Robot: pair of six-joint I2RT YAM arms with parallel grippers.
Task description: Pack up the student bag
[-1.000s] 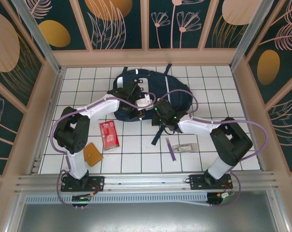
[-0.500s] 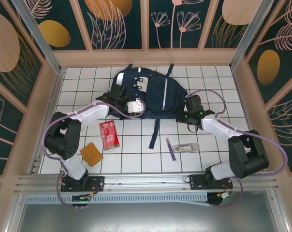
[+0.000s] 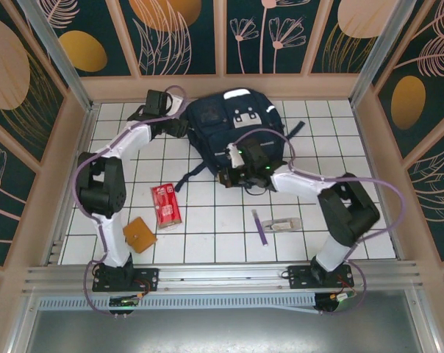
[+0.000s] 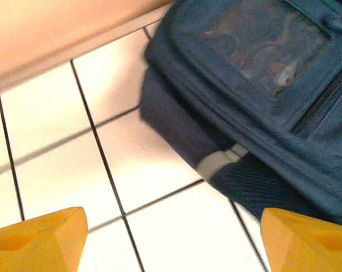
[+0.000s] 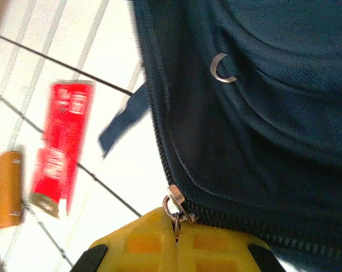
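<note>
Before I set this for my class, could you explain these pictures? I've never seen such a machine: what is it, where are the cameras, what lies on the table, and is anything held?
These are two robot arms bolted at the near edge of a tiled table, each ending in a two-finger claw. The wide picture comes from a fixed camera above and behind them. The other two come from cameras on the wrists, looking past yellow fingers.

The big navy thing is the student bag, which the arms are to pack. The left claw is open over the tiles beside the bag, holding nothing. The right claw is shut on the bag's zipper pull.

Loose on the table lie a red packet, an orange-brown square, a purple pen-like stick and a small pale item I can't identify.
</note>
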